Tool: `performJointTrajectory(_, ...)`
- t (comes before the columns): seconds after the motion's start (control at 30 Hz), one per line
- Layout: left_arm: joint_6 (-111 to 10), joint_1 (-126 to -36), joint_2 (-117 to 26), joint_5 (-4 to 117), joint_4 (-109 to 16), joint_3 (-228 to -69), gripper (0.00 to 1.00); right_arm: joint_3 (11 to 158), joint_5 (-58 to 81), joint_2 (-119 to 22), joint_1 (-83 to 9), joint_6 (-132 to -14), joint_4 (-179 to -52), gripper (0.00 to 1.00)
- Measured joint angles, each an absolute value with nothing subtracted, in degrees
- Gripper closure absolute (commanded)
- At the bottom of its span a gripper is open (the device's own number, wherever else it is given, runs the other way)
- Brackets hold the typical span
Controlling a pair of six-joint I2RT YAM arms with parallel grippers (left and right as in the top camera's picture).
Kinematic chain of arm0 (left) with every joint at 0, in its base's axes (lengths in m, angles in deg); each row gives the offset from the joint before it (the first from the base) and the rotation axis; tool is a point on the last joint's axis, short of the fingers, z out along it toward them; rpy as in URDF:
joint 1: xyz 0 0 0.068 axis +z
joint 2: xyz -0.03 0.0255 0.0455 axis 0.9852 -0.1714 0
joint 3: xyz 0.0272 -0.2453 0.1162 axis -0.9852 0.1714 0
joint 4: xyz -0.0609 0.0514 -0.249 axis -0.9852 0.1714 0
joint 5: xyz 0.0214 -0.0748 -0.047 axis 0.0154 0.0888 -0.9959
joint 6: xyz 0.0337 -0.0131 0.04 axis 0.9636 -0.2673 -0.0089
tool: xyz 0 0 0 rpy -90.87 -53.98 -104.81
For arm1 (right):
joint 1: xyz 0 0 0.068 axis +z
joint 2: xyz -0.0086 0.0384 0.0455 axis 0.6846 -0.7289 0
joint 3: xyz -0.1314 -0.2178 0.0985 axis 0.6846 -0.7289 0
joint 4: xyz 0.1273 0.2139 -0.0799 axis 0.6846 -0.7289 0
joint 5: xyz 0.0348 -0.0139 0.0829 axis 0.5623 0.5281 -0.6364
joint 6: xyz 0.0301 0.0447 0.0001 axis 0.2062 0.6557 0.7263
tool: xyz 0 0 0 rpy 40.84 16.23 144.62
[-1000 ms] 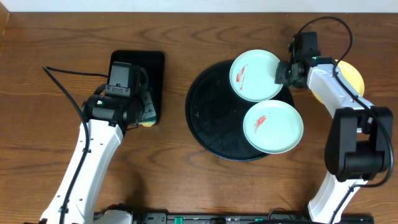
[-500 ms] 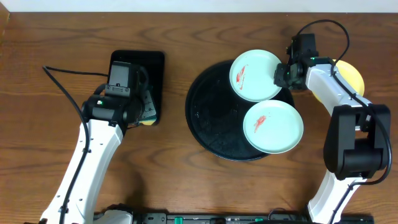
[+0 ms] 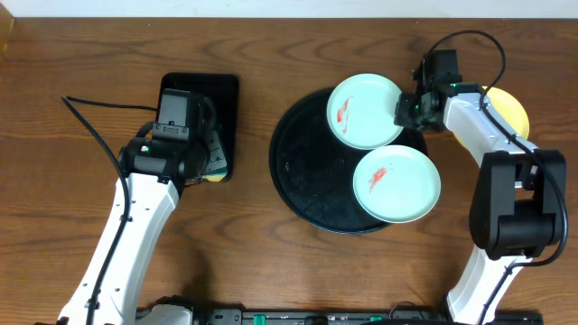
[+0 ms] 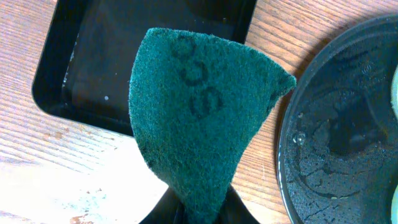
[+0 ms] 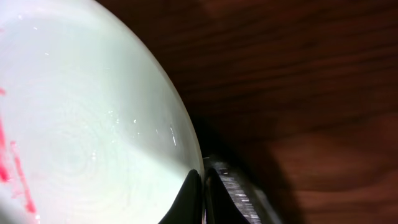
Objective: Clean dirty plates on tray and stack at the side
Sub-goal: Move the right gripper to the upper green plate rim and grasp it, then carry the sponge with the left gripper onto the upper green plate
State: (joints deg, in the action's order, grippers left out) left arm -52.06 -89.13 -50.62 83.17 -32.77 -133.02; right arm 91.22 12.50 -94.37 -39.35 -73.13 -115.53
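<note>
Two mint-green plates with red smears sit on the round black tray. My right gripper is shut on the right rim of the upper plate, which also fills the right wrist view. The lower plate lies at the tray's right edge. A pale yellow plate lies on the wood at the far right, partly hidden by my right arm. My left gripper is shut on a dark green scouring pad over the rectangular tray.
A small rectangular black tray stands left of the round tray, also seen in the left wrist view. Brown wood tabletop surrounds both trays. A black cable runs along the left arm.
My right gripper has shifted the upper mint-green plate slightly to the left over the tray. The left arm with the pad has not moved.
</note>
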Motion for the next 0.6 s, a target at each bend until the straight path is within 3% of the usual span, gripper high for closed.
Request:
performJointTrajectory(0.27, -52.1, -89.1, -50.6, 82.0, -34.4, -133.0, 0.91, 91.2, 3.7, -94.7, -34.9, -73.1, -116.0, 0.99)
performJointTrajectory(0.6, -52.1, -90.3, -50.6, 74.5, -35.7, -133.0, 0.91, 91.2, 2.3, -94.7, -27.2, -73.1, -123.2, 0.99)
